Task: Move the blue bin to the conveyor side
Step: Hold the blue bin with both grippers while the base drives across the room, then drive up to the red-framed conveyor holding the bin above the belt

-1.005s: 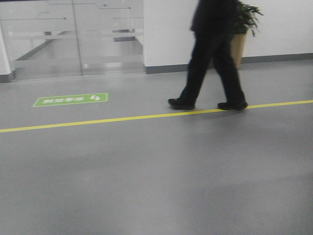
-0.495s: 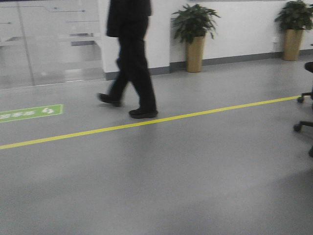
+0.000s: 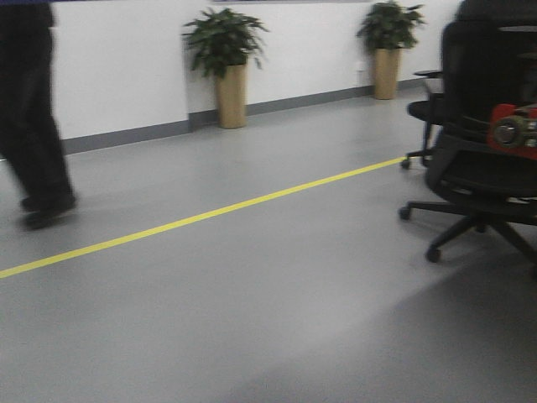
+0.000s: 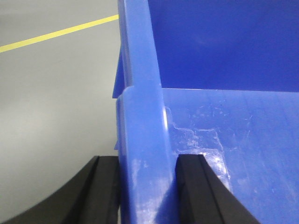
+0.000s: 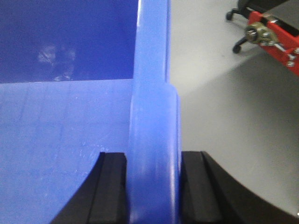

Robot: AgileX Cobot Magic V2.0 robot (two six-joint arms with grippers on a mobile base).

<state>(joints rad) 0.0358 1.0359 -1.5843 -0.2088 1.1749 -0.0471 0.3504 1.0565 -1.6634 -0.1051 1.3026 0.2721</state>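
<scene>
The left jaws clenched one side wall of the blue bin (image 4: 140, 154), the right jaws the opposite wall, apparently so the pair could carry it level above the grey floor (image 3: 252, 327). The conveyor's red end showed at the right, with a yellow line (image 3: 210, 217) and an office chair (image 3: 482, 168).
</scene>
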